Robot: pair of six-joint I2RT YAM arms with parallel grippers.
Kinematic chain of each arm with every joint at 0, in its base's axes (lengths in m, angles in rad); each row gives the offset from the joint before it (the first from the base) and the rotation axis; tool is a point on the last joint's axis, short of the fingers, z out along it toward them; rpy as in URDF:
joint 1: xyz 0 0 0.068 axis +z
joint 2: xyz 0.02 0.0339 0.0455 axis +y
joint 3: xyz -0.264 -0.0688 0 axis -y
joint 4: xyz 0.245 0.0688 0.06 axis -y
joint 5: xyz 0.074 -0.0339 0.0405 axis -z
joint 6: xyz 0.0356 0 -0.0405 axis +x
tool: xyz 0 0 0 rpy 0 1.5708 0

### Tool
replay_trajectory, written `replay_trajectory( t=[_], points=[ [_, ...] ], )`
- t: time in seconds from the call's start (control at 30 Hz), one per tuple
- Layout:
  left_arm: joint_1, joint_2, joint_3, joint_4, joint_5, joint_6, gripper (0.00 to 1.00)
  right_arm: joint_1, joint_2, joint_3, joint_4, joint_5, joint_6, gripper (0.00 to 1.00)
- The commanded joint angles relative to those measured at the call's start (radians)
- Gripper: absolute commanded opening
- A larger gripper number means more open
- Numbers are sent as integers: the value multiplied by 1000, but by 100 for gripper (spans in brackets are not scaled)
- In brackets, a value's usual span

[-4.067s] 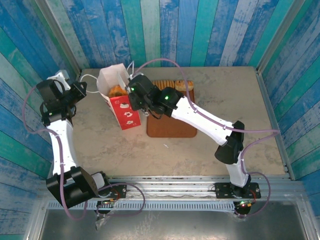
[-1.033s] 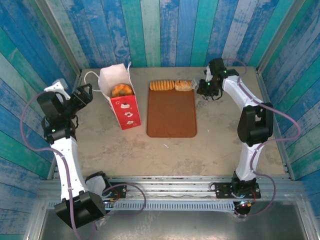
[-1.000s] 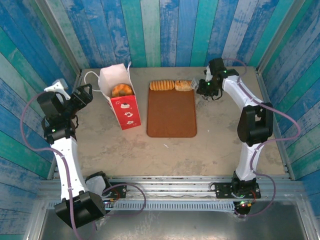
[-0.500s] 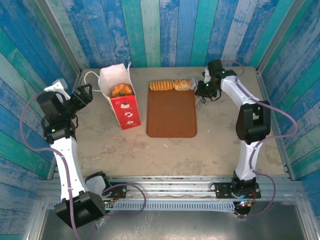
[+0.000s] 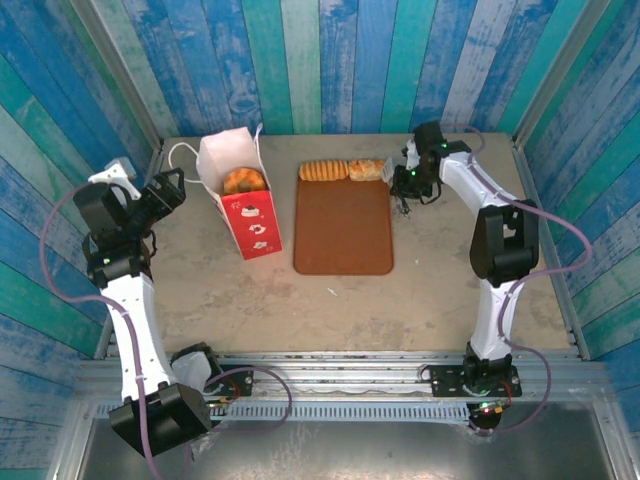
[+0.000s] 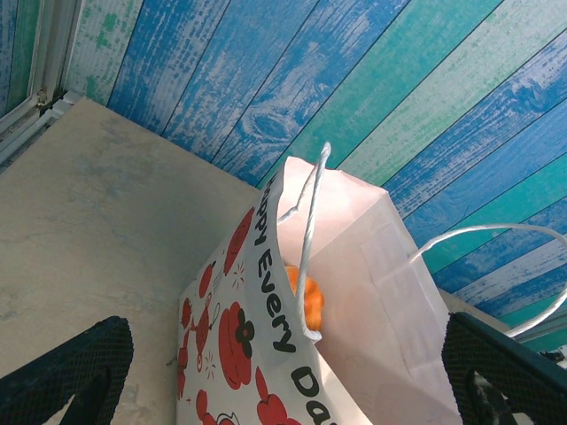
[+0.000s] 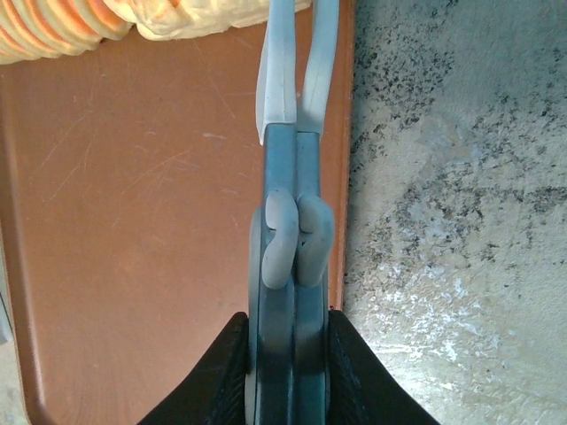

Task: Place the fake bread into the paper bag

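Observation:
The paper bag (image 5: 243, 205) stands upright at the left rear, white on top and red below, with a ring doughnut (image 5: 243, 181) in its mouth. Two pieces of fake bread lie on the far edge of the brown tray (image 5: 343, 235): a braided loaf (image 5: 323, 171) and a smaller bun (image 5: 366, 170). My right gripper (image 5: 400, 180) is shut at the tray's far right corner, its tips beside the bun (image 7: 213, 16), a pair of grey tongs clamped in it. My left gripper (image 5: 165, 190) hangs open just left of the bag (image 6: 354, 292), its pads (image 6: 66, 372) wide apart; an orange pastry (image 6: 306, 297) shows inside.
Painted plank walls close in the table on three sides. A loop handle (image 5: 180, 152) of the bag sticks out to the left. A small crumb (image 5: 333, 291) lies on the bare table in front of the tray.
The right gripper has closed its jaws and moved far right from the bag to the tray's corner. The left arm has shifted a little and opened its gripper; the bag and bread have not moved.

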Motion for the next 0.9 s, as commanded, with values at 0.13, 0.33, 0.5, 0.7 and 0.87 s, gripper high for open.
replay_trajectory(
  t=[0.13,0.33,0.5,0.7,0.87],
  points=[
    [4,-1,37,-2,-10,15,94,1,-217,-119,56,19,41,1],
    [4,-2,49,9,-16,-7,94,4,-388,-239,95,2,78,1],
    [4,1,67,13,-17,-37,94,11,-535,-308,117,-6,102,1],
    [5,41,105,4,22,-64,94,51,-682,-315,124,-4,139,1],
    [23,125,157,15,121,-88,98,129,-754,-243,104,58,156,1]
  ],
)
